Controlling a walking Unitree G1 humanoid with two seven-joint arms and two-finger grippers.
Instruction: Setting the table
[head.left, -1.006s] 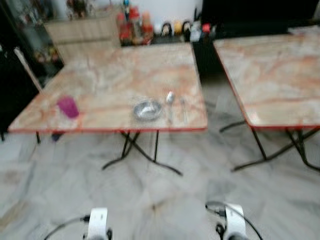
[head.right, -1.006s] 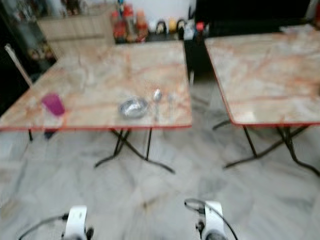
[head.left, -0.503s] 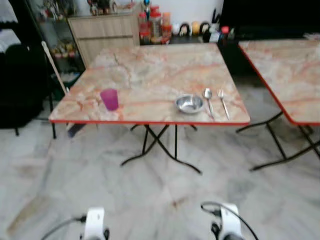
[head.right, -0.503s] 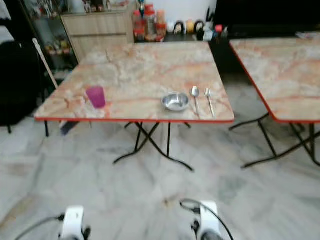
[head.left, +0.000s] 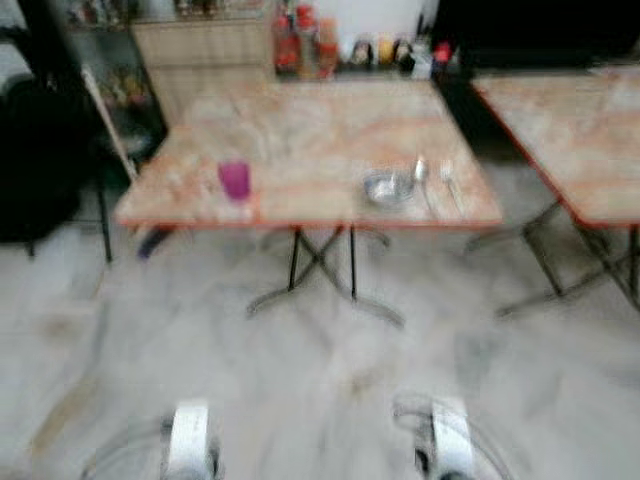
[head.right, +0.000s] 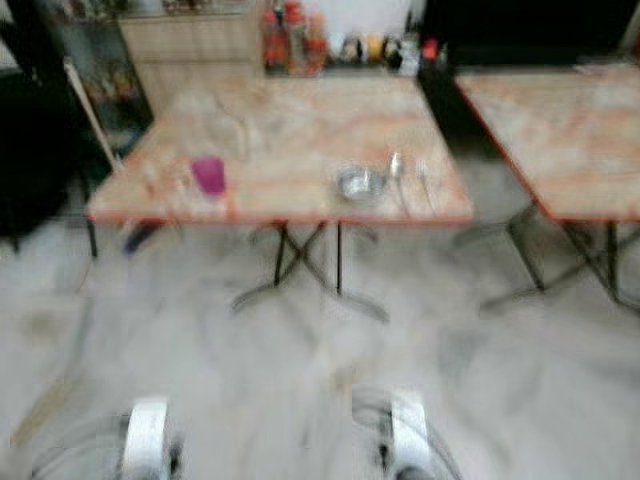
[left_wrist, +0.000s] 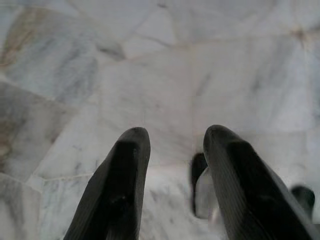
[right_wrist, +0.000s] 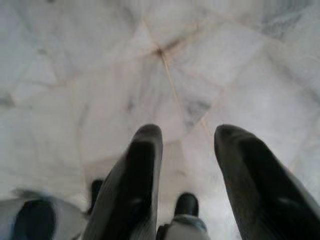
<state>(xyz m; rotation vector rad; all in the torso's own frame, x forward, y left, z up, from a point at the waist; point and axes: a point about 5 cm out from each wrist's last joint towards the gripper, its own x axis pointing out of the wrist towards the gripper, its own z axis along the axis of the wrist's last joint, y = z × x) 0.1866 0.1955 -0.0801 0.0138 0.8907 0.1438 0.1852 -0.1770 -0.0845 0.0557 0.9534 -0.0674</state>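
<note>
A marble-patterned folding table with a red edge stands ahead. On it sit a purple cup near the front left, a steel bowl near the front right, and a spoon and fork just right of the bowl. Both arms hang low at the picture's lower edge. My left gripper is open above the marble floor, holding nothing. My right gripper is open too, also over bare floor. The head views are blurred.
A second marble table stands to the right, with a gap between the two. A wooden cabinet and jars and bottles line the back wall. A dark shelf is at the left. Pale marble floor lies between me and the table.
The whole view has shifted and blurred, so the camera is moving. The table sits slightly higher and farther right in the picture. Nothing on it has moved.
</note>
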